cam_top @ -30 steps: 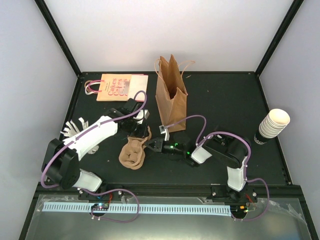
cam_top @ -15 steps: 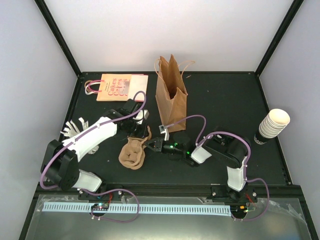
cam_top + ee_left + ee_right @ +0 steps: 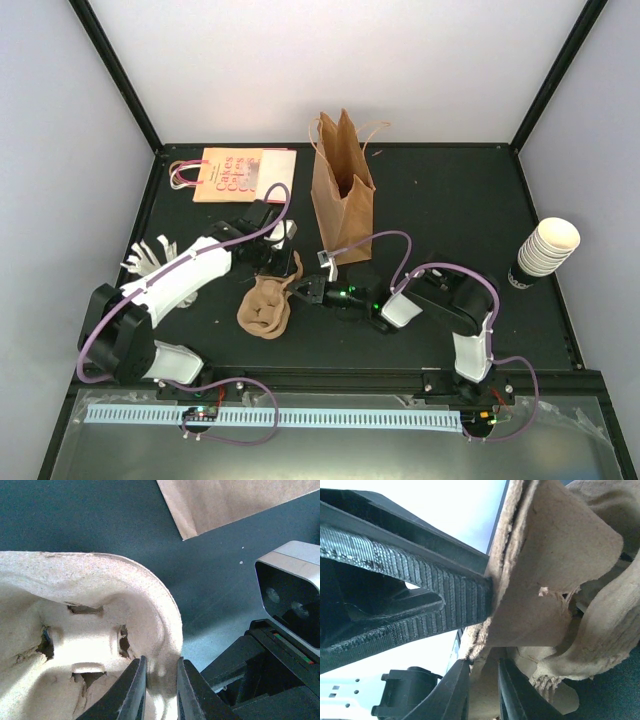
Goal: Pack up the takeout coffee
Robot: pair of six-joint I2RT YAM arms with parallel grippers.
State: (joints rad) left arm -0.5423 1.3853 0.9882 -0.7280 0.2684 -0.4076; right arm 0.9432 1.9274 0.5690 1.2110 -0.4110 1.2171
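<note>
- The left gripper is nearly closed, its two fingers pinching the raised rim of a pulp cup tray.
- The tray's moulded pockets, torn at the slots, spread out to the left of this gripper.
- The right gripper is also narrowed, with a fold of the same tray caught between its fingers.
- In the right wrist view, the left gripper's ribbed finger presses the tray's edge just above the right gripper. The edge looks layered there.
- From above, the two grippers meet at the tray's lifted flap, the left from the far-left side and the right from the right side. The rest of the tray lies on the counter below them.
- A brown paper bag stands upright and open just beyond the right gripper.
- A printed bag lies flat beyond the left gripper.
- A stack of cups leans well off to the right, behind the right gripper's arm.
- The takeout coffee does not show clearly in any view, so I cannot tell where it stands.
</note>
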